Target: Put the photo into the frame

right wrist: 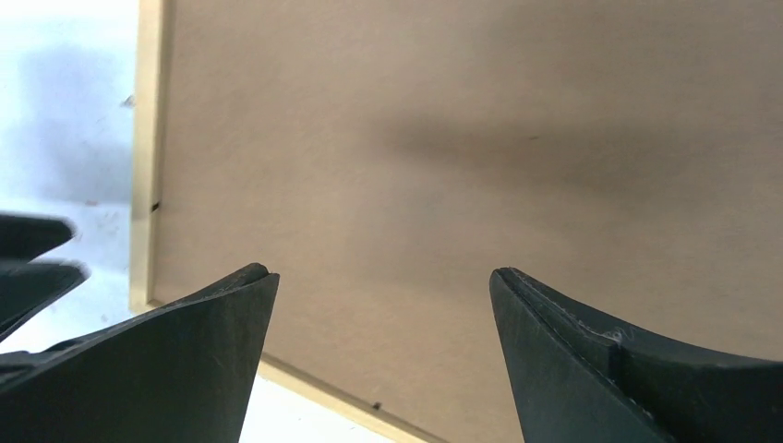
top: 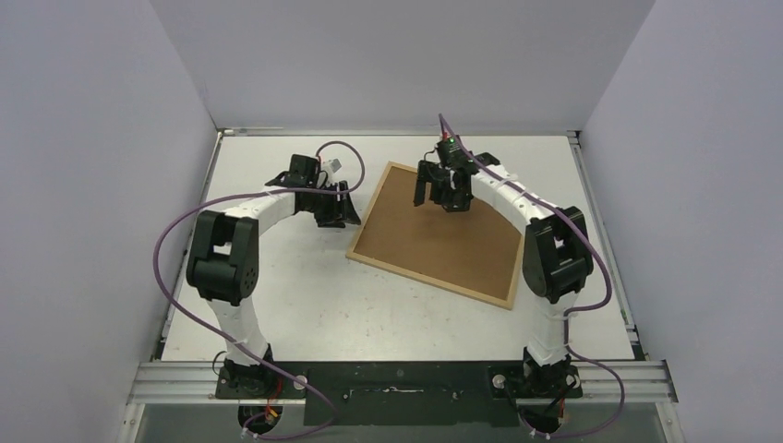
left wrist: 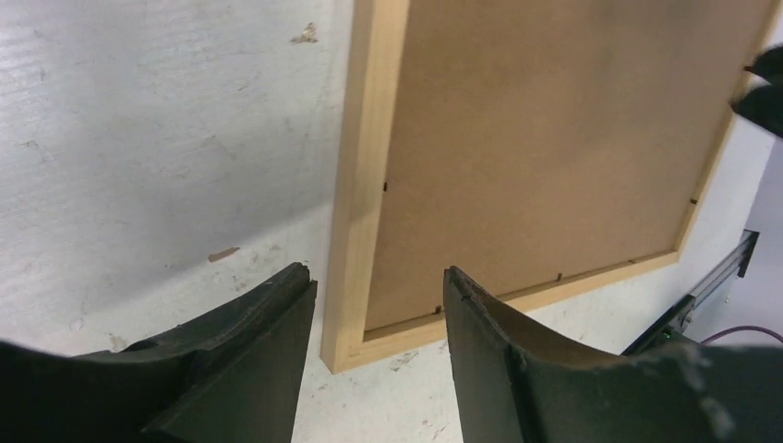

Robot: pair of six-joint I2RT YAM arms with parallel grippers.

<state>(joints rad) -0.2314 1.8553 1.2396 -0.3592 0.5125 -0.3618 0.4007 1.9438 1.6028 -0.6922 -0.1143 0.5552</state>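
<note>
The light-wood frame (top: pixel 366 221) lies flat and turned at an angle in the middle of the table, with the brown backing board (top: pixel 439 235) filling it. The photo is hidden. My left gripper (top: pixel 340 209) is just off the frame's left edge. In the left wrist view its jaws (left wrist: pixel 379 288) stand apart, and the frame's corner rail (left wrist: pixel 355 231) shows in the gap without touching either one. My right gripper (top: pixel 441 196) hovers open over the far part of the board (right wrist: pixel 462 138), with nothing between its fingers (right wrist: pixel 383 277).
The white tabletop (top: pixel 305 295) has scuffs and small bits of debris (left wrist: pixel 223 253). Grey walls close in the left, back and right sides. A metal rail (top: pixel 406 380) with both arm bases runs along the near edge. Purple cables loop beside each arm.
</note>
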